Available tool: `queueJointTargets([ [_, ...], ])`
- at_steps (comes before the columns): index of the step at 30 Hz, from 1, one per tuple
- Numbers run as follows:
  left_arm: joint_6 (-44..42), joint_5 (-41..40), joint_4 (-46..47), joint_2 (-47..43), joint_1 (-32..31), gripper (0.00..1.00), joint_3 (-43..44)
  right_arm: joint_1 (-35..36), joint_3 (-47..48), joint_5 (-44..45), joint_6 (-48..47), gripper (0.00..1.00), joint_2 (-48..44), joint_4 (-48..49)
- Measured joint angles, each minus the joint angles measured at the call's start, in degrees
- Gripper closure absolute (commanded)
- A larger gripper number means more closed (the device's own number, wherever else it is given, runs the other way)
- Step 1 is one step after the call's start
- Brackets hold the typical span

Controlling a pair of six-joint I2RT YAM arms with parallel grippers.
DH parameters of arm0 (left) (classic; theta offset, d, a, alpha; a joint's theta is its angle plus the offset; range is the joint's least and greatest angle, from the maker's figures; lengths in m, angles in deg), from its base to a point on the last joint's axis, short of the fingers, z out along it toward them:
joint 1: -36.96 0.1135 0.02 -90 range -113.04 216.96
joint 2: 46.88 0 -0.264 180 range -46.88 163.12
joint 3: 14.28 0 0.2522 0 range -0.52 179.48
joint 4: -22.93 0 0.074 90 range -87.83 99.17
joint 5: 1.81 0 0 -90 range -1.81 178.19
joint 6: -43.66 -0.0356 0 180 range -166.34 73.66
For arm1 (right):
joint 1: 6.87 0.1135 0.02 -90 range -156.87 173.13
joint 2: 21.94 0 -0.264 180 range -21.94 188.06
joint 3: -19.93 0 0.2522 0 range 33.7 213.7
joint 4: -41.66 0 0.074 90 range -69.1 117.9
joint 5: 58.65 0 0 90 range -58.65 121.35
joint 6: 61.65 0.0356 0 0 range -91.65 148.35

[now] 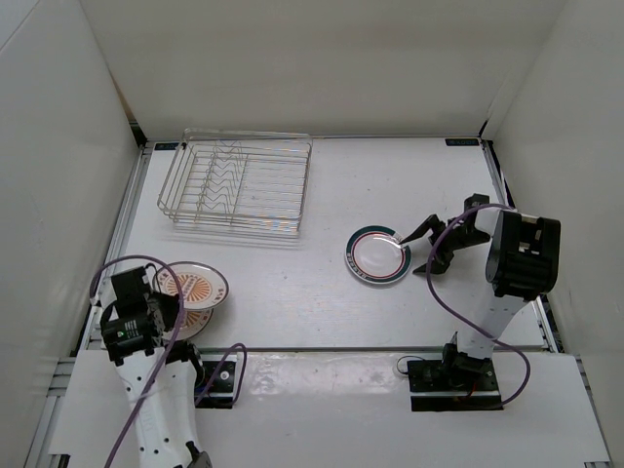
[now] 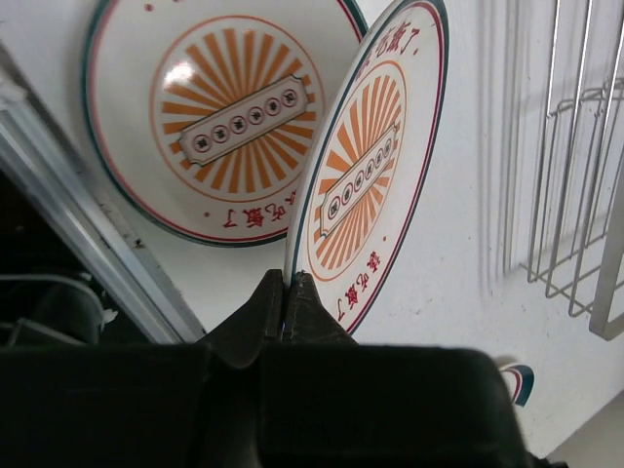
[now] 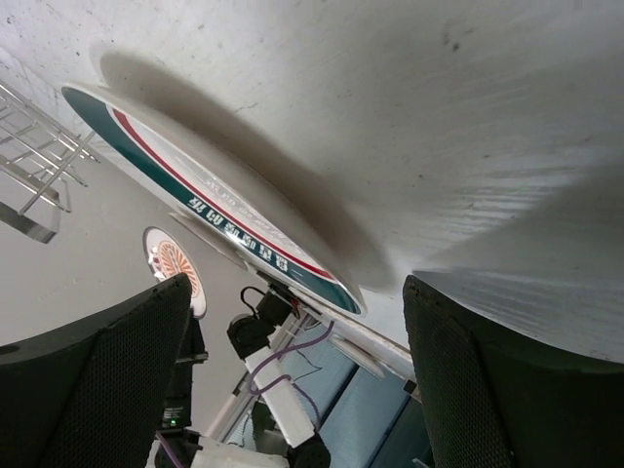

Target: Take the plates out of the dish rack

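Note:
The silver wire dish rack (image 1: 234, 185) stands at the back left with no plate in it; its bars also show in the left wrist view (image 2: 575, 195). My left gripper (image 1: 164, 292) (image 2: 288, 283) is shut on the rim of an orange sunburst plate (image 1: 192, 284) (image 2: 366, 175), held tilted over a second sunburst plate (image 1: 198, 323) (image 2: 229, 117) that lies flat on the table. The green-and-red rimmed plate (image 1: 378, 254) (image 3: 214, 210) lies flat right of centre. My right gripper (image 1: 425, 248) (image 3: 297, 292) is open just right of it, holding nothing.
White walls enclose the table on the left, back and right. A metal rail (image 2: 88, 224) runs along the table's left edge beside the sunburst plates. The rack's corner (image 3: 29, 185) and the left arm (image 3: 263, 361) show in the right wrist view.

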Motion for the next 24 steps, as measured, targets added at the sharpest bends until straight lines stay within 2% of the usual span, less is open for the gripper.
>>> queueJointTargets([
  [5,1.6,-4.5,-4.6,-0.5,0.0,1.0,3.1,-0.9,0.2,-0.8,0.2,0.1,0.9,0.0],
  [12,2.0,-10.7,-6.2,-1.6,0.0,1.0,4.1,-2.1,0.4,-1.9,0.9,0.1,1.6,0.4],
  [17,2.2,-13.0,-6.2,-3.9,0.0,1.0,0.6,-2.7,0.7,-2.8,1.7,0.1,2.3,0.9],
  [24,4.6,-12.9,-5.6,-3.8,0.0,0.93,-5.0,-3.4,1.2,-3.4,2.0,0.1,2.9,1.8],
])
